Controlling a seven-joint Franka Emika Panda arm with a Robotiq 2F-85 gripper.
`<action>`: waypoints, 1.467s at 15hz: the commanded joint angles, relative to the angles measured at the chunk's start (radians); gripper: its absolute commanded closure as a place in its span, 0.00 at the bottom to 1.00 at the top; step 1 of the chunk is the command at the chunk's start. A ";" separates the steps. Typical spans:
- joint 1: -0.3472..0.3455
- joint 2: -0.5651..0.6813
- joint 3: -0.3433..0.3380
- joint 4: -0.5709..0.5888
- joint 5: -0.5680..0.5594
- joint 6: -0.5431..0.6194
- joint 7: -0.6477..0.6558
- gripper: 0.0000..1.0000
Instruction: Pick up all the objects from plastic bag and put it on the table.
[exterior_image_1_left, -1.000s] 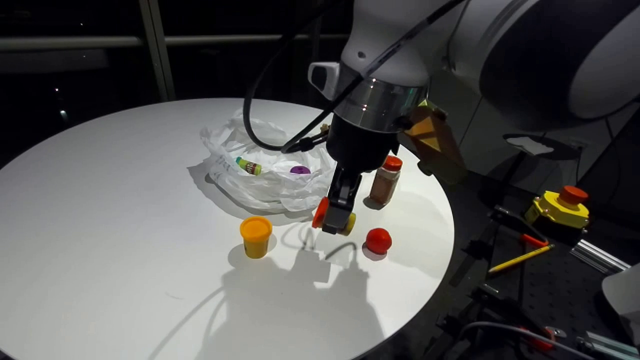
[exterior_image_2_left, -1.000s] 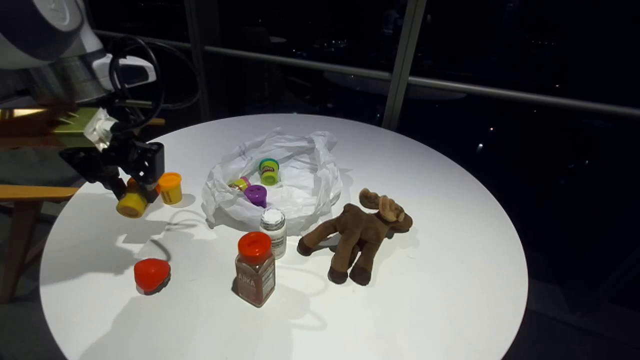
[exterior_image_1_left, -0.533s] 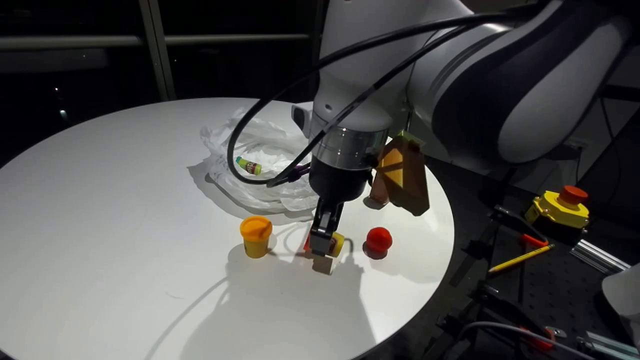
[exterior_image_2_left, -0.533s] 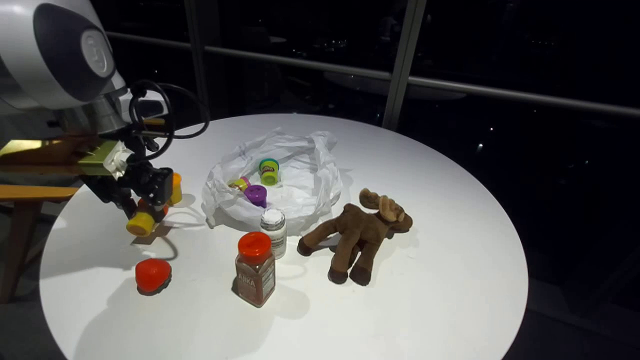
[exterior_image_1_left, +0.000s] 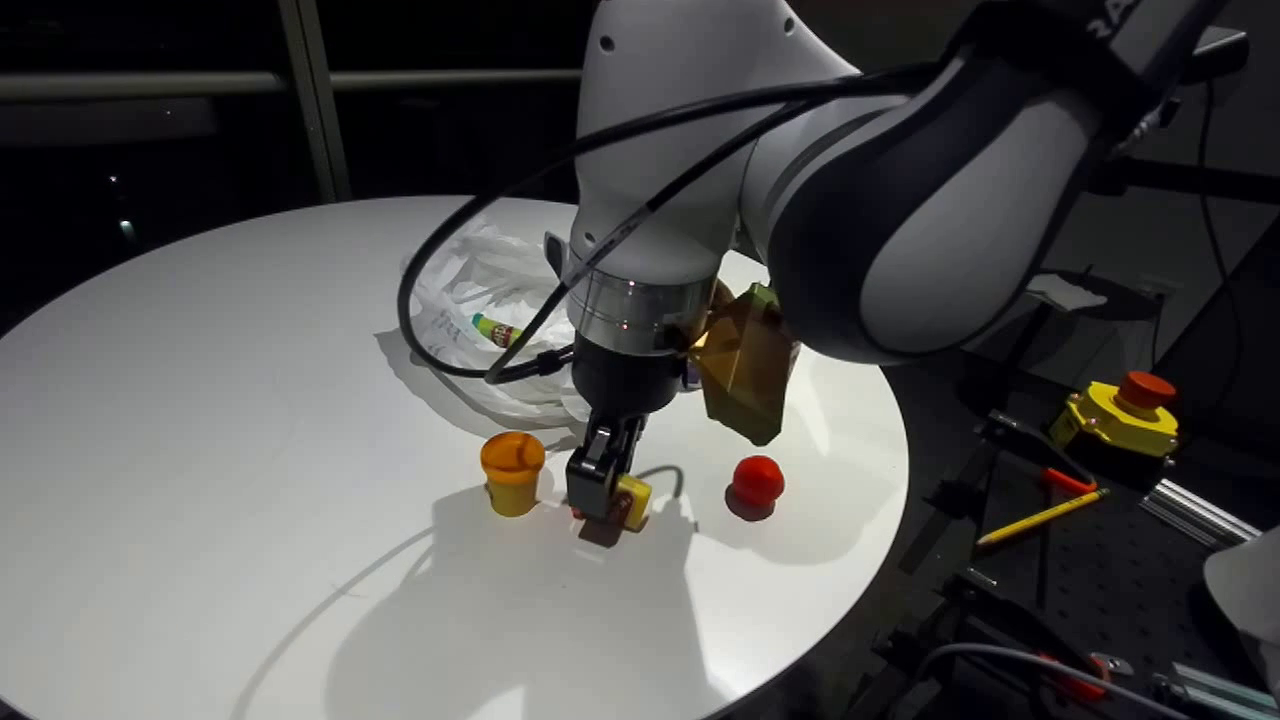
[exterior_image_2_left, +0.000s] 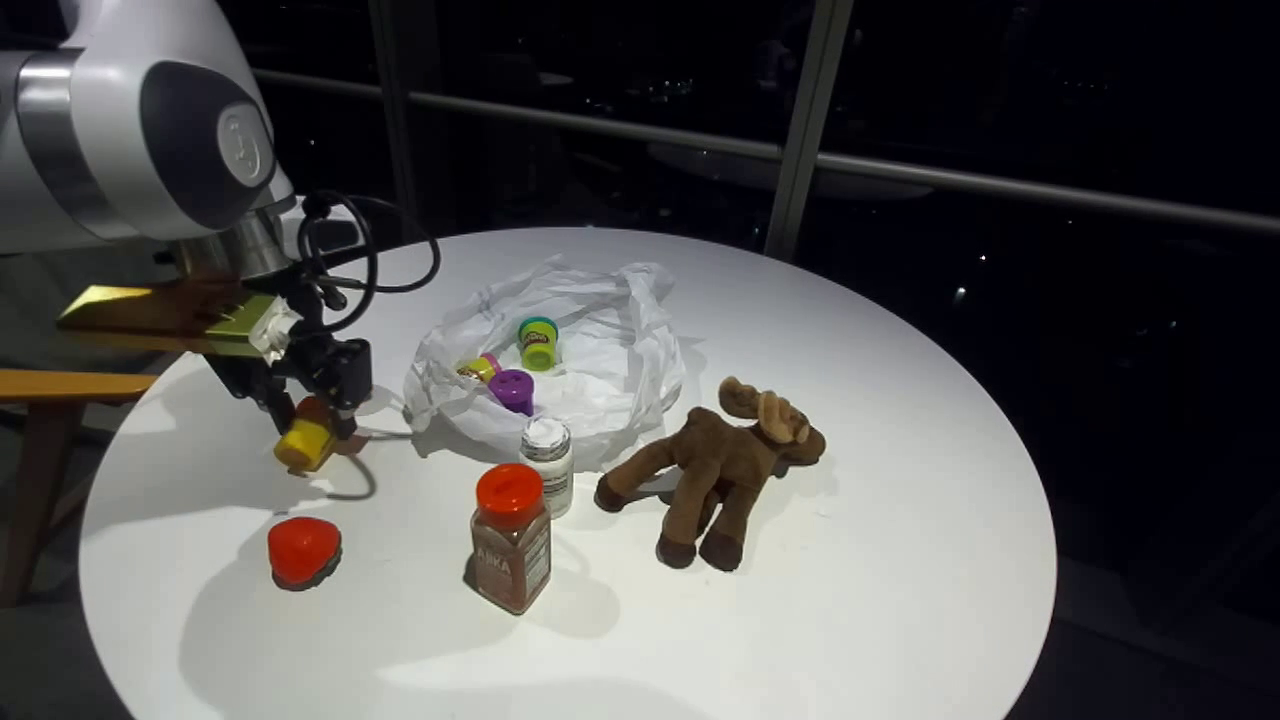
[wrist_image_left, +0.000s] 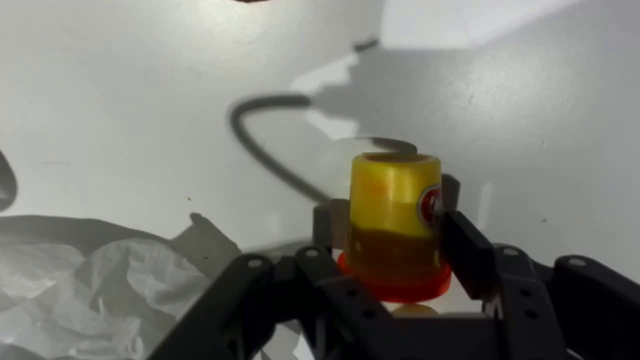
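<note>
My gripper (exterior_image_1_left: 592, 500) is opening around a yellow tub with a red lid (exterior_image_2_left: 305, 443), on its side just above the white table (exterior_image_1_left: 250, 450). In the wrist view the tub (wrist_image_left: 395, 195) sits between both fingers. The white plastic bag (exterior_image_2_left: 610, 400) lies open on the table. In it are a green tub with a teal lid (exterior_image_2_left: 538, 345), a purple tub (exterior_image_2_left: 513, 390) and a yellow tub with a pink lid (exterior_image_2_left: 480, 367). An orange tub (exterior_image_1_left: 512, 475) stands upright on the table beside my gripper; the arm hides most of it in an exterior view.
A red rounded object (exterior_image_2_left: 303, 548) lies near the gripper. A spice jar with a red lid (exterior_image_2_left: 510, 540), a white bottle (exterior_image_2_left: 548, 465) and a brown moose toy (exterior_image_2_left: 725, 460) are on the table by the bag. A yellow emergency stop (exterior_image_1_left: 1115, 415) is off the table.
My gripper has moved down toward the table and closer to the orange tub, with the yellow tub still in it. The bag and the other objects have not moved.
</note>
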 joint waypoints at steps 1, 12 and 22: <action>-0.016 -0.049 0.016 0.023 0.114 -0.075 -0.100 0.08; -0.054 -0.084 -0.011 0.243 0.196 -0.246 -0.133 0.00; -0.003 -0.011 -0.168 0.279 0.124 -0.089 0.054 0.75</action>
